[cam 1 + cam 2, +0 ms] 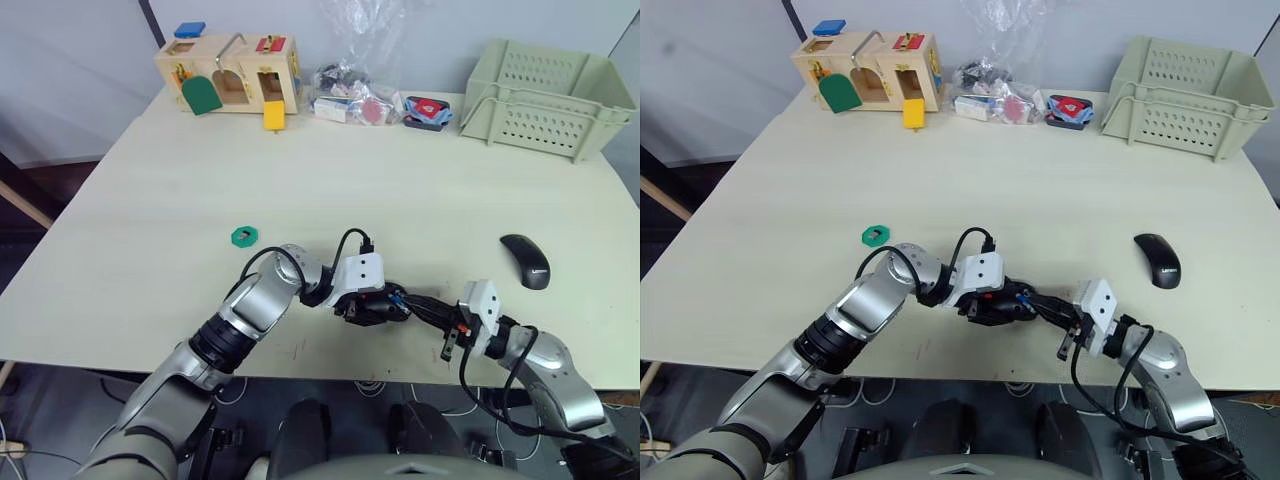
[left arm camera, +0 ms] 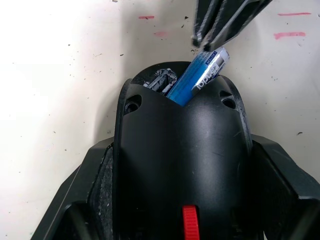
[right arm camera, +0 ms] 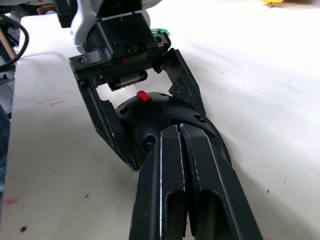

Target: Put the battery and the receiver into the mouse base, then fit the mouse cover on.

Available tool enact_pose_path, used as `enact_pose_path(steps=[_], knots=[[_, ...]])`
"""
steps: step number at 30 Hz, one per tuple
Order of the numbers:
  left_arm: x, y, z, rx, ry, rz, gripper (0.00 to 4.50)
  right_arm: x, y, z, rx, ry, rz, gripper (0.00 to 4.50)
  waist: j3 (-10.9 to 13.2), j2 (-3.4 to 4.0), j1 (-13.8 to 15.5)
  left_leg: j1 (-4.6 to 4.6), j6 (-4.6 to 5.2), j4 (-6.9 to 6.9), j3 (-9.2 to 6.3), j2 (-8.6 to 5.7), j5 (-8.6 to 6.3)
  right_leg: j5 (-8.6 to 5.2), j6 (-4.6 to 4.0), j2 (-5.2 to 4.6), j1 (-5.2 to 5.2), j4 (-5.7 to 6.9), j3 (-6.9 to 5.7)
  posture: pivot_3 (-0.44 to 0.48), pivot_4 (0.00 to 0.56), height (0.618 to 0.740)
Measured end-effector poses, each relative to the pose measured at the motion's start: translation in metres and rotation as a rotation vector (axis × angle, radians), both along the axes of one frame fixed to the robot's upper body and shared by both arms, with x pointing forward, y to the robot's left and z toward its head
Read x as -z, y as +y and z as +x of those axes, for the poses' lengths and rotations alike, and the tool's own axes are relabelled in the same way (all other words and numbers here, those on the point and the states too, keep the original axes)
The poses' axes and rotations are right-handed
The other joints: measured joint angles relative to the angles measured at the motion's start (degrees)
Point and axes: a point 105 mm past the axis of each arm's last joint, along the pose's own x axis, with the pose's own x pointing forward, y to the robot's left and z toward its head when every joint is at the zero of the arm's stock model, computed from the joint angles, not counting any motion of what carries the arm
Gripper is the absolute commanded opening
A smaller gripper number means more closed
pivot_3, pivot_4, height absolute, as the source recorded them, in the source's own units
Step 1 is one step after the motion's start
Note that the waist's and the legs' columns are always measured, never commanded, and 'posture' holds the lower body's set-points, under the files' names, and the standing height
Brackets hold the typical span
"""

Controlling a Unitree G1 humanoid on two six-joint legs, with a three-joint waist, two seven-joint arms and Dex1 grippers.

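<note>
matte oval mouse base (image 2: 180, 160), batt (image 2: 200, 75) angled in

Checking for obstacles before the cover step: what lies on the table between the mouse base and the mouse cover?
In the left eye view, between mouse base and mouse cover, only the right gripper crosses bare tabletop.

Cream table (image 1: 420, 190), mouse cover (image 1: 525, 261), crate (image 1: 545, 85)

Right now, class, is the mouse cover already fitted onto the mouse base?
No: the mouse cover lies alone on the table, apart from the mouse base held in the left gripper.
</note>
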Motion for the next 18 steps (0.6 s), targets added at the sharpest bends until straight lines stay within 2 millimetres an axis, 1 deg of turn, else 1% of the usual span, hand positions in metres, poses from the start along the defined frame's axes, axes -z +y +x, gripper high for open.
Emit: enact_pose_path(steps=[5, 18], knots=[[0.0001, 0.0001, 0.0, 0.0, 0.0, 0.0, 2.95, 0.0059, 0.0013, -0.0006, -0.003, 0.011, 0.006, 0.06, 0.0, 0.02, -0.01, 0.02, 0.0, 0.0, 0.01, 0.0, 0.0, 0.0, 0.0, 0.0, 0.02, 0.02, 0.01, 0.0, 0.15, 0.74], [0.0012, 0.0011, 0.0006, -0.007, 0.005, 0.003, 2.95, 0.01, 0.0048, 0.0038, -0.007, 0.004, 0.016, 0.06, -0.04, 0.02, -0.11, 0.19, -0.01, 0.04, 0.03, 0.0, 0.01, 0.0, 0.0, 0.01, 0.14, 0.15, 0.04, 0.0, 0.15, 0.74]])
